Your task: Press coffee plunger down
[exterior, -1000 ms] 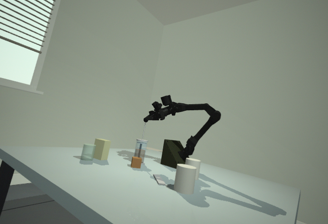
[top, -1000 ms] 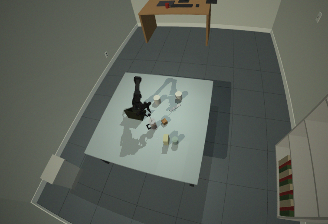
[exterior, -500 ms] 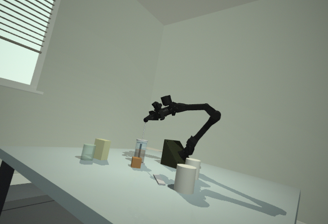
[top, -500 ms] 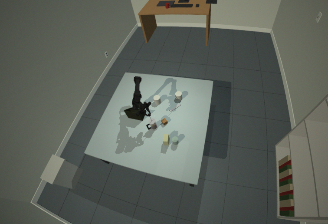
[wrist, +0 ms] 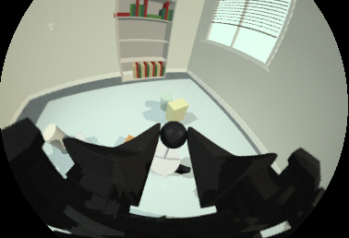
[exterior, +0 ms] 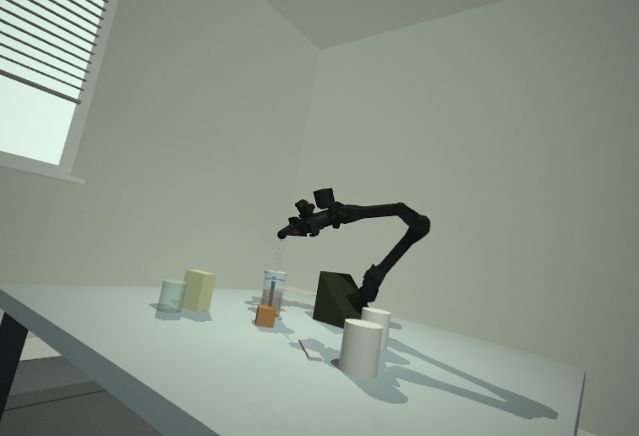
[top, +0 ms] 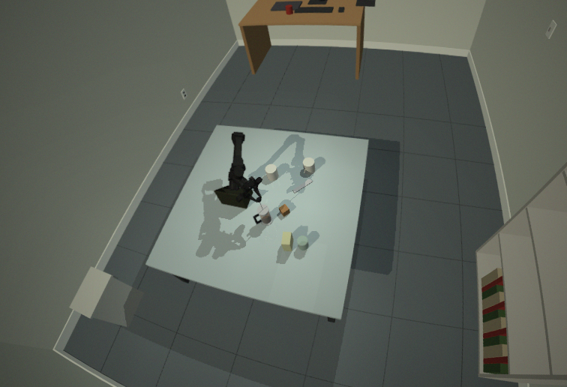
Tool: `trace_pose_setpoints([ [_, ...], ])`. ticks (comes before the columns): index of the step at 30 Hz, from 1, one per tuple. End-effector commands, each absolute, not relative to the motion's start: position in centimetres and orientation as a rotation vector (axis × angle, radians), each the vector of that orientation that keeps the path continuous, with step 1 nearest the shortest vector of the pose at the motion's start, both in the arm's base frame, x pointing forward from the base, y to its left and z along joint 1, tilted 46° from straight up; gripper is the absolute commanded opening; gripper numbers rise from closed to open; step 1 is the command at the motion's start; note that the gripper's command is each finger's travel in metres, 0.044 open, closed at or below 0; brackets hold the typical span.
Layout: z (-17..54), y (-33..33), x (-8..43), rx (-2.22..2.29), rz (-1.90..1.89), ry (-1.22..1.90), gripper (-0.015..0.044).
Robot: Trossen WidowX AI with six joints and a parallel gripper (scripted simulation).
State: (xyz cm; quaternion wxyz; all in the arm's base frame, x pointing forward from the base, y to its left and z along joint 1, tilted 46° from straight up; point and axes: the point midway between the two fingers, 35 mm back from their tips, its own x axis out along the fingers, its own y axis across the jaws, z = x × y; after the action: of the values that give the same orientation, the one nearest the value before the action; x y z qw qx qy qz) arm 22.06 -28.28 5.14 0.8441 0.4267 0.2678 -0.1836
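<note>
The coffee press (top: pixel 264 214) (exterior: pixel 273 291) stands upright on the table (top: pixel 320 272) (exterior: pixel 216 348), a clear cylinder with a pale lid and a black handle; its lid (wrist: pixel 164 164) shows below the fingers in the wrist view. Its thin plunger rod (exterior: pixel 279 256) stands far up out of the lid, topped by a round black knob (wrist: pixel 174 135). My gripper (top: pixel 260 199) (exterior: pixel 282 234) (wrist: pixel 174 128) is shut on the knob, with one fingertip touching each side of it. The arm reaches in from the black wedge-shaped base.
An orange cube (top: pixel 283 210) (exterior: pixel 265 316) stands close to the press. A yellow block (top: pixel 286 241) (exterior: pixel 199 290) (wrist: pixel 176 110) and a green glass (top: pixel 302 242) (exterior: pixel 172 295) stand beyond it. Two white cylinders (top: pixel 271 172) (exterior: pixel 360 348) and a flat pale bar (top: pixel 302 185) (exterior: pixel 310 349) are on the arm's other side.
</note>
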Motion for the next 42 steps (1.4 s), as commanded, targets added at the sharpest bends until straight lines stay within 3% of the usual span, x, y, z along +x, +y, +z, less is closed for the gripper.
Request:
trace_pose_setpoints([
  [1,3.5,-26.8,22.2,0.929,-0.377,0.601,0.0127],
  [42,-1.6,-22.6,23.8,0.931,-0.377,0.598,0.0127],
])
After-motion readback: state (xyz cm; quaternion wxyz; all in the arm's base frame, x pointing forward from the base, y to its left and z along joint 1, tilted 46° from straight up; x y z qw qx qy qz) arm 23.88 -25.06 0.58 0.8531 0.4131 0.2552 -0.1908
